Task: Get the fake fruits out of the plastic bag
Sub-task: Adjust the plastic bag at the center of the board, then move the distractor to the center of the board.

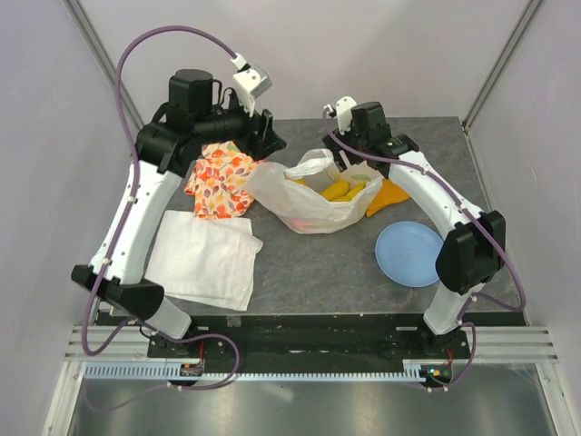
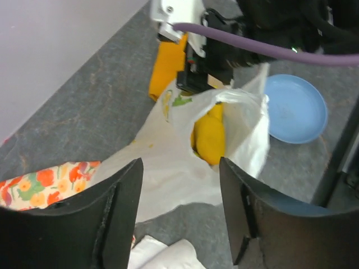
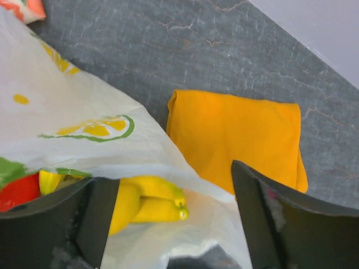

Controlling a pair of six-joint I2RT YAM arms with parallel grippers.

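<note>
plastic bag mouth open, orange cloth beside

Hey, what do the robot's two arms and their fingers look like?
The left arm and right arm match: smooth white link shells joined by chunky black joint housings. A purple cable trails along each. The fingers are broad, matte black, slightly curved plates with no markings I can see.

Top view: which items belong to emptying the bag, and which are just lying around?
Job:
- plastic bag
- yellow bananas inside it
- red fruit in the bag beside them

Lying about:
- light-blue plate
- white cloth
- floral cloth
- orange cloth
</note>
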